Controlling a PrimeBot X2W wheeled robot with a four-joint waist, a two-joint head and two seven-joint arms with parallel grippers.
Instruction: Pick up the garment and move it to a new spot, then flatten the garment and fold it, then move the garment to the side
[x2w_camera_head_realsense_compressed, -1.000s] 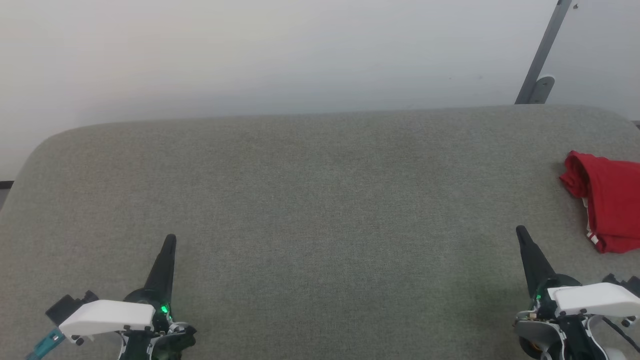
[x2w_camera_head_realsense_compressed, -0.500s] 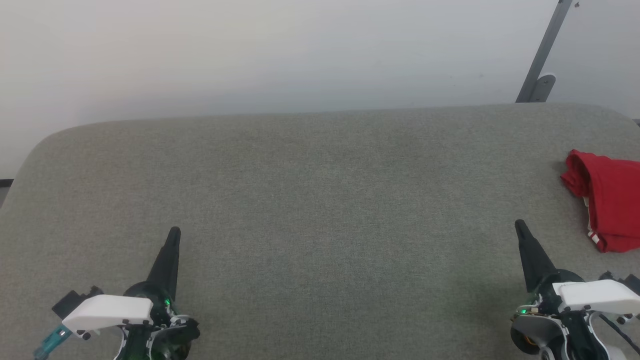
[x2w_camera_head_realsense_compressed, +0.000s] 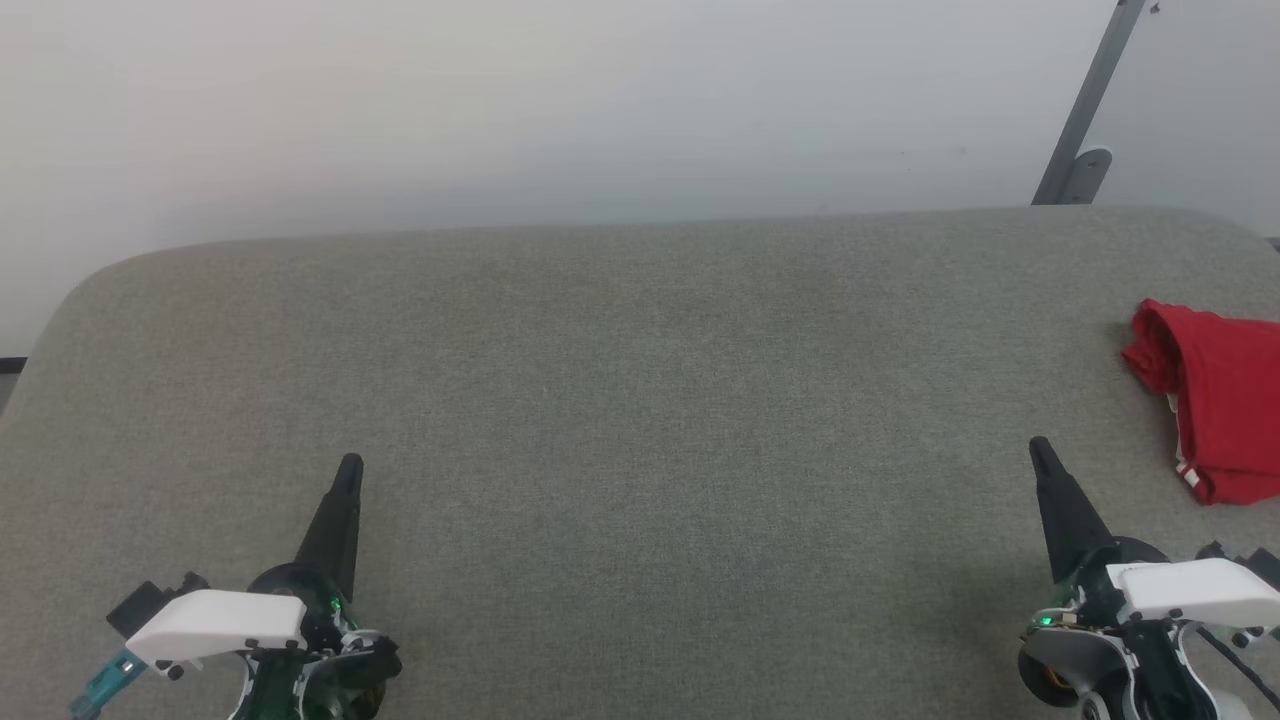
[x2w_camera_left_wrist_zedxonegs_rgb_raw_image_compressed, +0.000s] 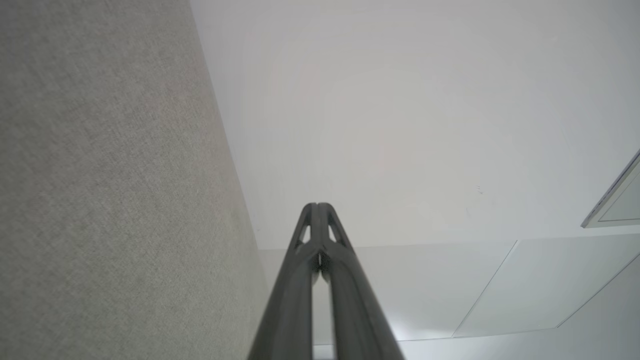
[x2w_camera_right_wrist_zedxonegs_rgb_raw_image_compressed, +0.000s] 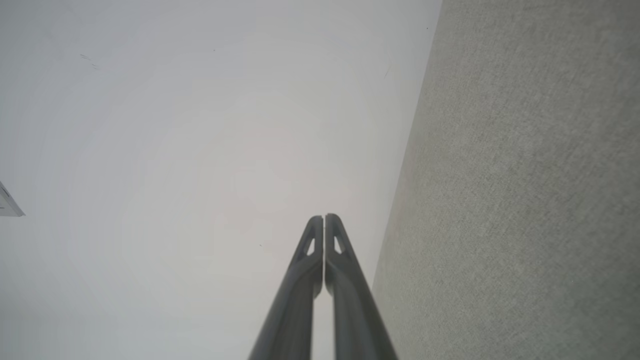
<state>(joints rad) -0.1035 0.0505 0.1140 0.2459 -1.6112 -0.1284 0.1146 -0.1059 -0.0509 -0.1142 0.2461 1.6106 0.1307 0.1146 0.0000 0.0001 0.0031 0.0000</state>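
The garment (x2w_camera_head_realsense_compressed: 1218, 400), a folded red bundle with a bit of white trim, lies at the right edge of the grey fabric surface (x2w_camera_head_realsense_compressed: 640, 400), partly cut off by the head view's border. My right gripper (x2w_camera_head_realsense_compressed: 1038, 450) hovers at the lower right, left of and nearer than the garment, apart from it, fingers pressed together and holding nothing. At the lower left my left gripper (x2w_camera_head_realsense_compressed: 350, 465) is also shut and empty. In the wrist views the left gripper (x2w_camera_left_wrist_zedxonegs_rgb_raw_image_compressed: 317, 205) and the right gripper (x2w_camera_right_wrist_zedxonegs_rgb_raw_image_compressed: 324, 216) both show their fingers pressed together against a white wall.
The grey surface has rounded far corners and ends at a pale wall (x2w_camera_head_realsense_compressed: 560, 110). A grey metal bracket (x2w_camera_head_realsense_compressed: 1085, 120) leans on the wall at the far right. In the wrist views the grey surface (x2w_camera_left_wrist_zedxonegs_rgb_raw_image_compressed: 110, 190) (x2w_camera_right_wrist_zedxonegs_rgb_raw_image_compressed: 525, 190) runs alongside each gripper.
Both grippers have crept slightly forward along the surface. The garment has not moved apart from a tiny camera shift.
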